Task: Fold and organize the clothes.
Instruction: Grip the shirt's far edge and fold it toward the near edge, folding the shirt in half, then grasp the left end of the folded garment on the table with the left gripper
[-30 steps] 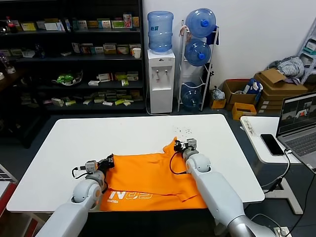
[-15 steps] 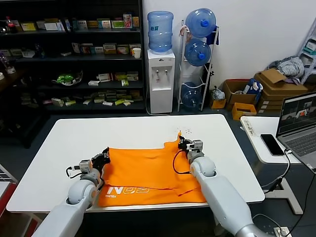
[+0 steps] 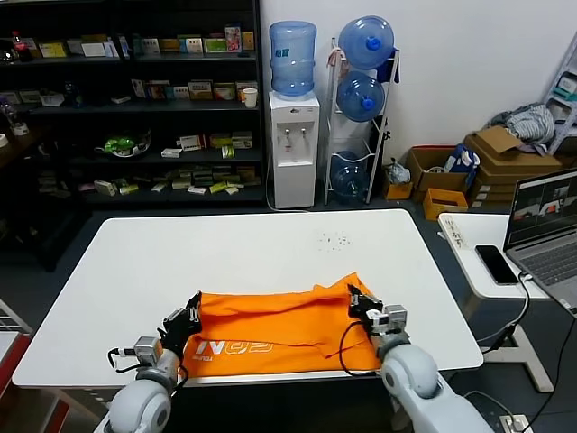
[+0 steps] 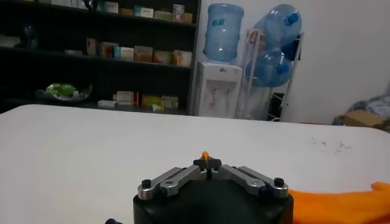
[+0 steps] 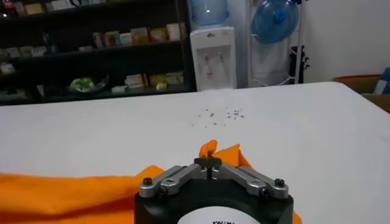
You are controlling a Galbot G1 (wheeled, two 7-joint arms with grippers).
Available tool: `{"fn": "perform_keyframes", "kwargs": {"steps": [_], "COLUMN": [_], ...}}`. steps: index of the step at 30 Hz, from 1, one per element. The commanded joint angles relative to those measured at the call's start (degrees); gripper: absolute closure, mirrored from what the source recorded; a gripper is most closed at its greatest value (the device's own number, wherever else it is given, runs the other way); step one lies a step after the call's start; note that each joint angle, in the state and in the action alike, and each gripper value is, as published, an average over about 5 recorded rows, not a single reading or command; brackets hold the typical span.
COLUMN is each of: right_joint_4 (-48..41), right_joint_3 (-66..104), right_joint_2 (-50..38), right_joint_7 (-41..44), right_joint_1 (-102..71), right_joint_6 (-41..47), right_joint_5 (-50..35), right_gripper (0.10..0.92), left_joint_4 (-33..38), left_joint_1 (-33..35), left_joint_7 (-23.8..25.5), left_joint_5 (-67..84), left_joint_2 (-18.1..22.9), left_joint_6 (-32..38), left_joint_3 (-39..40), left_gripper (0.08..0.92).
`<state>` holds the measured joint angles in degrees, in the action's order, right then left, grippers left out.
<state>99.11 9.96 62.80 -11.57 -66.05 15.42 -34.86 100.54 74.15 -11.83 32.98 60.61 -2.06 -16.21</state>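
The orange T-shirt [image 3: 275, 327] lies folded near the front edge of the white table [image 3: 225, 253], white lettering showing along its front left. My left gripper [image 3: 192, 303] is shut on the shirt's far left corner; an orange tip [image 4: 205, 156] pokes from between its fingers. My right gripper [image 3: 354, 299] is shut on the far right corner, with pinched cloth [image 5: 210, 149] sticking up past its fingers. Both grippers hold the far edge low over the shirt's front part.
A side table [image 3: 487, 244] to the right carries a phone [image 3: 497, 263] and a laptop [image 3: 545, 225]. Behind the table stand dark shelves [image 3: 135, 99], a water dispenser [image 3: 295, 144] and a bottle rack [image 3: 361, 108]. Boxes [image 3: 505, 162] sit at the far right.
Both grippers have pulled the shirt's far edge toward the table's front edge, folding it over the front part. The shirt now covers a narrower strip.
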Motion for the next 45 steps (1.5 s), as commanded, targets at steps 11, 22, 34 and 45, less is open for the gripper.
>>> {"fn": "perform_keyframes", "kwargs": {"steps": [11, 22, 34, 45], "right_joint_4": [20.07, 20.23, 20.81, 20.51], "right_joint_3": [12.93, 17.03, 19.95, 20.42], "right_joint_2": [-4.56, -1.95, -1.01, 0.01], "right_joint_7": [-0.09, 1.02, 0.0, -0.35], "right_joint_1": [-24.16, -25.81, -26.53, -26.53], "right_joint_6": [2.14, 0.39, 0.2, -0.49], "right_joint_5": [0.97, 3.05, 2.35, 2.45], "right_gripper": [0.841, 0.523, 0.224, 0.203], "left_joint_4": [7.02, -3.5, -3.03, -2.16], "left_joint_1": [13.64, 8.66, 10.95, 11.13], "left_joint_7": [0.8, 1.94, 0.52, 0.02], "left_joint_5": [-4.81, -4.01, -4.4, -4.01], "left_joint_2": [0.31, 4.69, 6.15, 7.04], "left_joint_6": [0.39, 0.86, 0.88, 2.78], "left_joint_3": [-3.12, -3.89, -2.74, -2.84], "left_gripper": [0.836, 0.499, 0.281, 0.592]}}
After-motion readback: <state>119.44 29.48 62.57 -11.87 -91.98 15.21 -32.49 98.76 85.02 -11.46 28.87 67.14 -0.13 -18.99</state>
